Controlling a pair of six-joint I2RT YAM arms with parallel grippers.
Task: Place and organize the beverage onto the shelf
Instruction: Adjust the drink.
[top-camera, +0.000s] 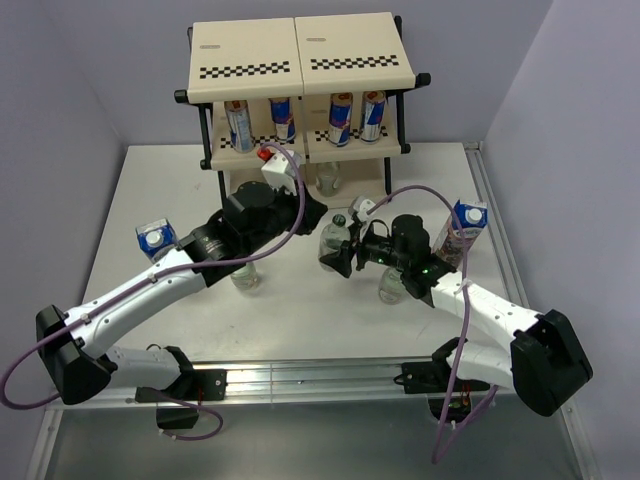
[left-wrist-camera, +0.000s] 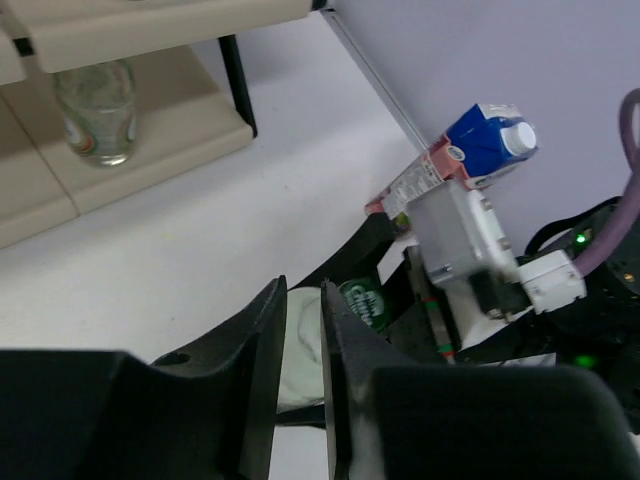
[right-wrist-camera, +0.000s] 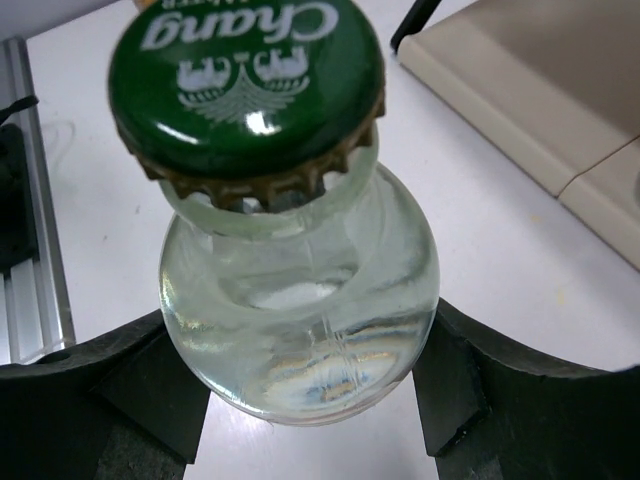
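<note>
Clear glass fills the right gripper (right-wrist-camera: 300, 350): its black fingers (right-wrist-camera: 110, 400) pinch a small bottle (right-wrist-camera: 300, 290) on both sides, just below the neck, with the green cap (right-wrist-camera: 248, 75) uppermost. From above, this bottle is held in the air above the middle of the white bench (top-camera: 150, 180).

Just beyond it, toward the shelf (top-camera: 300, 65), is the left gripper (left-wrist-camera: 303, 350). Its jaws are pressed together to a thin slit and hold nothing (the green cap shows right behind them).

Two more bottles (top-camera: 247, 277) stand on the bench, one under each forearm. A purple carton (top-camera: 462, 232) stands near the right arm, and a blue-topped carton (top-camera: 155, 238) stands beside the left arm.

On the shelf, four cans (top-camera: 240, 125) stand in a row on the middle tier. A fourth bottle (left-wrist-camera: 95, 110) stands upright on the lowest tier.
</note>
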